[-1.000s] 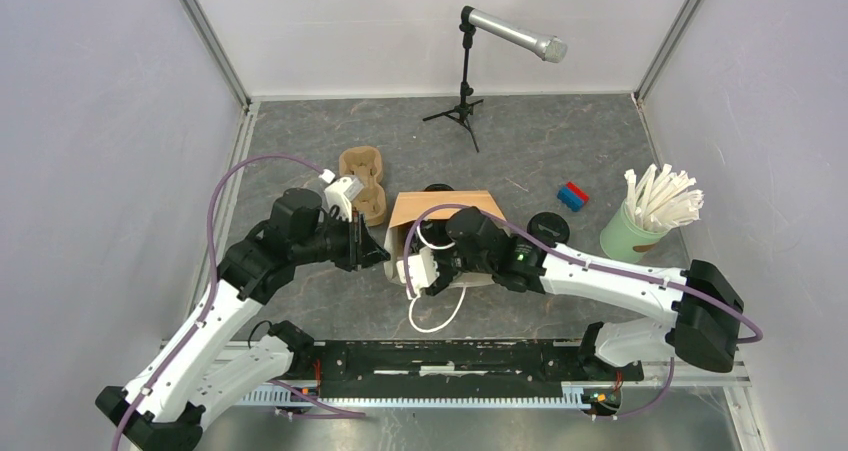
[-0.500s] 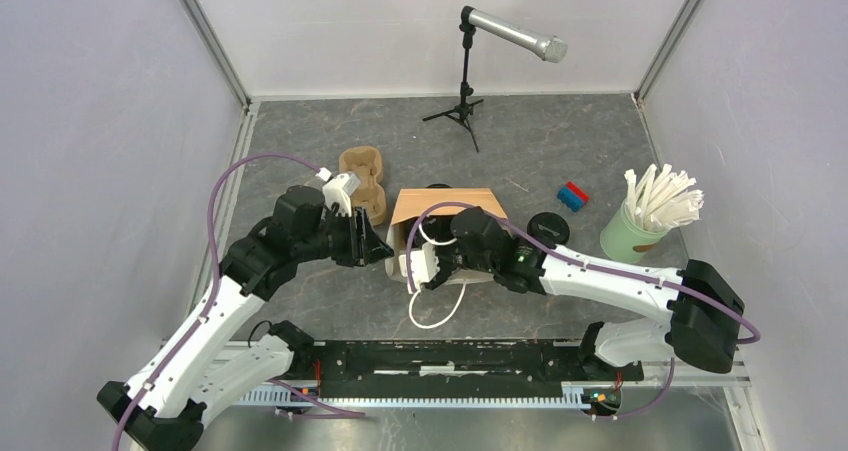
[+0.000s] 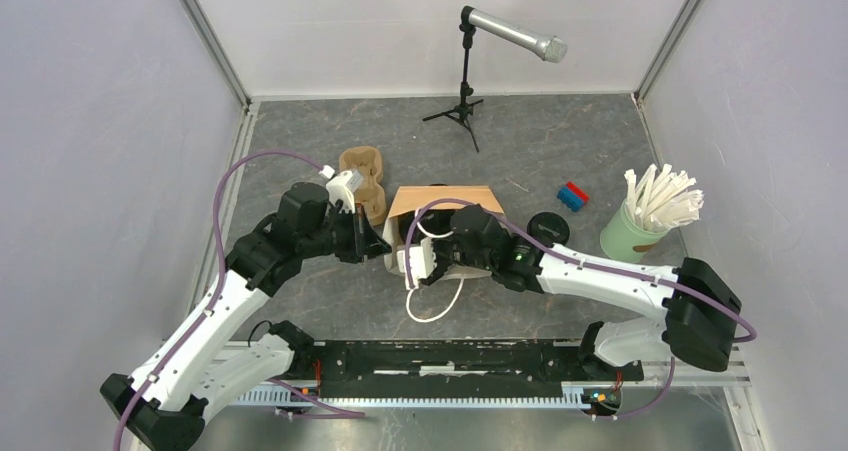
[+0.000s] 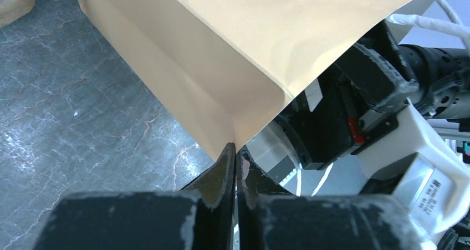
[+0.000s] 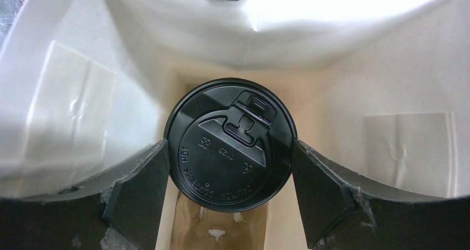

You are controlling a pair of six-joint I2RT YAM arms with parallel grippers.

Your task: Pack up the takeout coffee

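Note:
A brown paper bag (image 3: 445, 203) sits at the table's middle with its mouth towards the arms. My left gripper (image 4: 236, 150) is shut on the bag's (image 4: 221, 50) corner edge and holds the mouth open; in the top view it (image 3: 383, 245) is at the bag's left side. My right gripper (image 5: 229, 151) is deep inside the white-lined bag (image 5: 72, 106), shut on a coffee cup, of which only the black lid (image 5: 230, 144) shows. A brown moulded surface (image 5: 213, 230) lies below that cup. A second lidded coffee cup (image 3: 548, 228) stands right of the bag.
A brown cardboard cup carrier (image 3: 364, 180) lies left of the bag. A pale green cup of white straws (image 3: 640, 226) stands at the right. A blue and red block (image 3: 573, 195) and a microphone stand (image 3: 463, 91) are further back. A white cable loop (image 3: 435, 306) lies near the bag's mouth.
The right gripper has moved a little deeper into the bag with the cup. The left gripper and the bag's edge have shifted slightly back.

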